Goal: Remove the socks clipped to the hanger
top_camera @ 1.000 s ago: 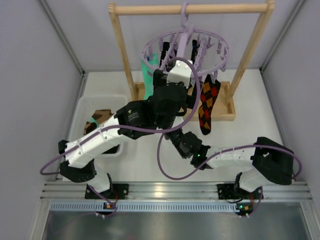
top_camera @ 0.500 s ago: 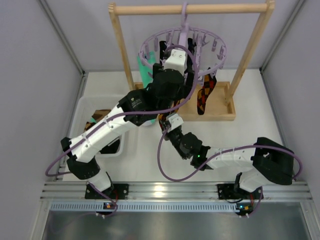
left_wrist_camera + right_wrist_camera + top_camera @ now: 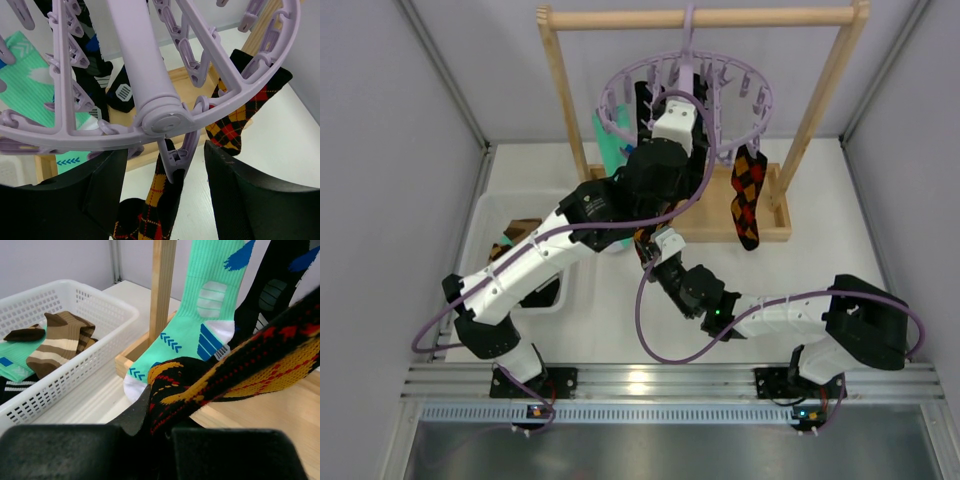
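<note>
A few soft socks (image 3: 60,337) lie in the white plastic basket (image 3: 100,305) left of the round lavender plastic hanger (image 3: 167,121); others hang clipped under it. The left gripper (image 3: 164,170) has its jaws apart around a clip (image 3: 172,159); the right gripper (image 3: 161,432) pinches a red-yellow-black argyle sock (image 3: 240,375) below the hanger.

**White shells, black joints**

The left arm (image 3: 520,272) and right arm (image 3: 775,312) had white link shells between black joints. A lavender cable (image 3: 639,310) looped along each. The fingers (image 3: 102,197) were matte black and blocky. A green light (image 3: 717,321) glowed on the right arm.

Your left arm (image 3: 560,245) reaches up into the lavender hanger (image 3: 757,92); an argyle sock (image 3: 745,200) hangs from its right side.
</note>
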Controlling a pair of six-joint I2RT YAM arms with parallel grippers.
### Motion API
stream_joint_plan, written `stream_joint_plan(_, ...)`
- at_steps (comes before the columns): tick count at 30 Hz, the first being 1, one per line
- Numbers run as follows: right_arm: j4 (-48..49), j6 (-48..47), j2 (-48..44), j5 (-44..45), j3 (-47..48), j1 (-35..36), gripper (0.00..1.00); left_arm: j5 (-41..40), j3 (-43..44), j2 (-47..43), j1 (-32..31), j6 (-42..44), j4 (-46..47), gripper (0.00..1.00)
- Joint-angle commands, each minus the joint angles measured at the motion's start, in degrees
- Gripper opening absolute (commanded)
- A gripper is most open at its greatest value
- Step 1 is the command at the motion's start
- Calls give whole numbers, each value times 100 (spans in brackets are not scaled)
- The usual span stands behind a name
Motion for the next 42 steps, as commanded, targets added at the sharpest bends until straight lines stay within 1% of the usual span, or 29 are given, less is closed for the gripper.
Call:
stream_joint_plan(1, 168, 30, -62, -43, 117, 169, 0, 109, -67, -35, 20, -102, 371, 66)
stream_joint_plan(4, 159, 21, -10, 1, 144, 169, 0, 39, -173, -114, -15, -111, 353, 68)
stream_joint_plan(9, 168, 12, 43, 89, 161, 169, 0, -216, -515, -518, -165, -225, 345, 69)
stream_joint_plan(15, 133, 12, 148, 106, 241, 169, 0, 3, -595, -720, -200, -278, 353, 69)
stream_joint_plan(25, 62, 3, 184, 142, 329, 169, 0, 48, -534, -624, -262, -278, 362, 66)
stream_joint_plan(33, 80, 74, 96, 10, 276, 169, 0, -445, -454, -396, -253, -129, 397, 65)
stream_joint_plan(35, 98, 82, 70, -34, 258, 169, 0, -480, -498, -352, -253, -67, 554, 65)
stream_joint_plan(42, 185, 91, 26, -140, 127, 178, 0, -453, -867, -387, -244, 214, 1345, 56)
